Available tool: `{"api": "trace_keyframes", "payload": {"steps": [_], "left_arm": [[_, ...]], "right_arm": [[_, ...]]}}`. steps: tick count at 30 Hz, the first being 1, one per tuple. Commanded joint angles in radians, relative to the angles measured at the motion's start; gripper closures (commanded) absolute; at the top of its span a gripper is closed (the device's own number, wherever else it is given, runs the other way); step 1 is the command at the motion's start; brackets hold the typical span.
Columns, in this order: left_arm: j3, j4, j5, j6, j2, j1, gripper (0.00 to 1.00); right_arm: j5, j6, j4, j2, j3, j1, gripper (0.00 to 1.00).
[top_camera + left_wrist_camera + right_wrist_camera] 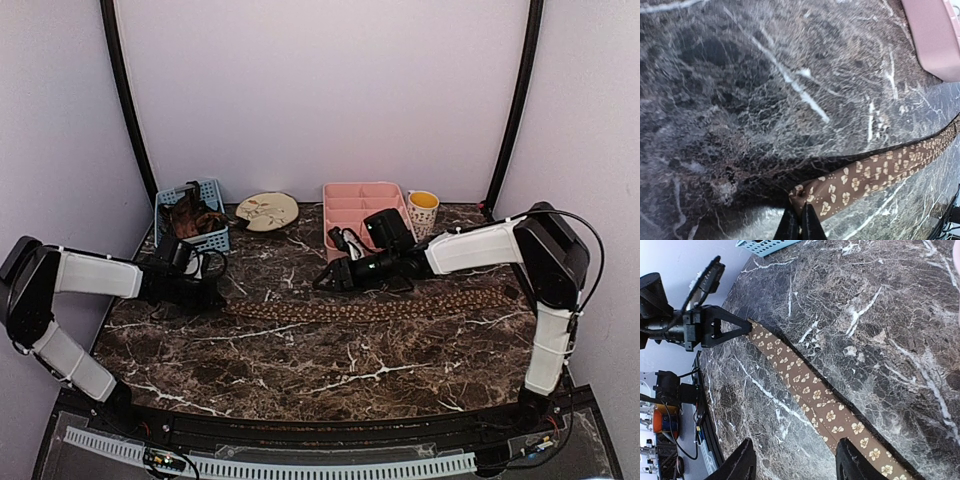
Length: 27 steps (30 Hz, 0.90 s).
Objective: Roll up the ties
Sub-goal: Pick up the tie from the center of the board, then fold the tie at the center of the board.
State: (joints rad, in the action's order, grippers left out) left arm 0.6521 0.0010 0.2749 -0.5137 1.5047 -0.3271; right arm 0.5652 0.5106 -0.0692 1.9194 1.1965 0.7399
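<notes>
One tie (370,308) lies across the table (300,370) from 9 to 3 o'clock, its narrow end clamped in the left gripper (800,227), the right gripper (795,462) spread apart above it, and the one blue basket (213,240) at 11 o'clock perhaps holding more.

This is a robotics lab test cell: 2 arms, the left arm (95,273) and the right arm (470,247), are bolted at the near edge of a marble-patterned table (330,350) boxed in by plain pale walls (320,90) with black poles (128,100) at the back corners. A white slotted cable duct (300,466) runs along the front, and the right wrist view shows a cabled orange device (667,422) on the frame beside the table. The only homely things sit singly on the stone-look top — a blue basket (212,240), a plate (267,211), a pink tray (365,187), a mug (422,215) and a patterned tie (370,308).
</notes>
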Motion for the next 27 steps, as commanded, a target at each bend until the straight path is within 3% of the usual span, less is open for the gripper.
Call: {"api": "trace_keyframes", "payload": {"steps": [1, 8, 15, 27], "left_arm": [[0.057, -0.145, -0.038, 0.06, -0.096, 0.003, 1.0], [0.127, -0.204, 0.007, 0.098, -0.107, -0.088, 1.0], [0.169, -0.069, 0.096, 0.058, -0.045, -0.19, 1.0], [0.272, 0.148, 0.215, -0.024, 0.162, -0.252, 1.0]], "right_arm": [[0.025, 0.024, -0.048, 0.045, 0.028, 0.031, 0.47], [0.038, 0.062, -0.086, 0.064, 0.029, 0.04, 0.49], [0.042, 0.094, -0.097, 0.06, 0.013, 0.032, 0.52], [0.084, 0.192, -0.204, 0.058, -0.067, -0.011, 0.6]]}}
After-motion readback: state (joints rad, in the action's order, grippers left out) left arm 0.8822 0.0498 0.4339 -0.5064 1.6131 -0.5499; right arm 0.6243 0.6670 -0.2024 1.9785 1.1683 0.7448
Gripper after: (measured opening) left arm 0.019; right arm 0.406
